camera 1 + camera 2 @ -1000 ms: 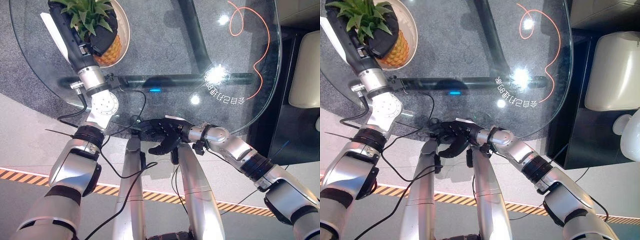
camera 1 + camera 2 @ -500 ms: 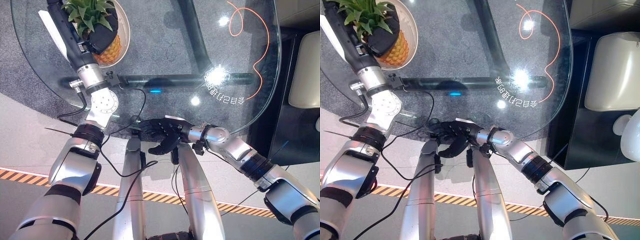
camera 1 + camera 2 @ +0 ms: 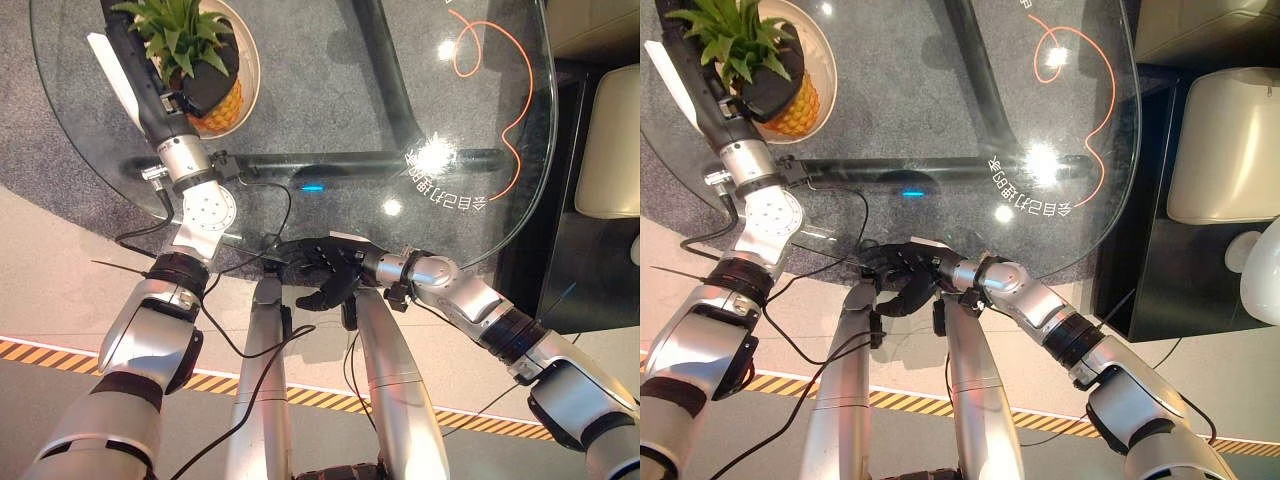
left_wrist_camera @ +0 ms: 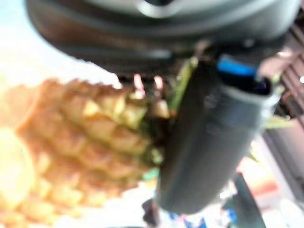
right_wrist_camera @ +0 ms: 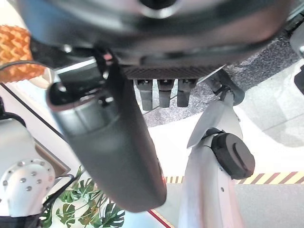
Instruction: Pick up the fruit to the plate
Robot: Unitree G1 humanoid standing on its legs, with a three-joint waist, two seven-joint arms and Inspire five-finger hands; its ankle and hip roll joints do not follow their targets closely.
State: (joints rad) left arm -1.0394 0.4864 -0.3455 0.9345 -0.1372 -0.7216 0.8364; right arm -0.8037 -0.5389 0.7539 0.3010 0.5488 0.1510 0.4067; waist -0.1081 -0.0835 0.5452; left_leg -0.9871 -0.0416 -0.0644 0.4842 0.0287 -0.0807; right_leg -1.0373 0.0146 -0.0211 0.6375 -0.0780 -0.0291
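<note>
- The table (image 3: 340, 90) is round glass with a dark frame under it; its smooth top is a risk, since a plate nudged sideways would likely slide rather than stay put.
- The plate (image 3: 250, 60) sits near the table's far left edge. I judge that a push from the arm could carry it toward that rim.
- The pineapple (image 3: 215, 100) lies over the plate, leafy crown pointing away from the robot, body toward it. It is tall and top-heavy; released off-centre, it may roll or tip off the plate.
- The left hand (image 3: 205, 70) is open at the pineapple, fingers spread where crown meets body; the left wrist view shows the thumb (image 4: 209, 142) beside the scaly skin. Leaves could snag the fingers on withdrawing and drag the fruit along.
- Whether the pineapple rests fully on the plate cannot be told; drawing the hand away early could drop it.
- The right hand (image 3: 325, 270) hovers just above the near edge, fingers loosely curled, holding nothing. Lowered carelessly, it could strike the glass.
</note>
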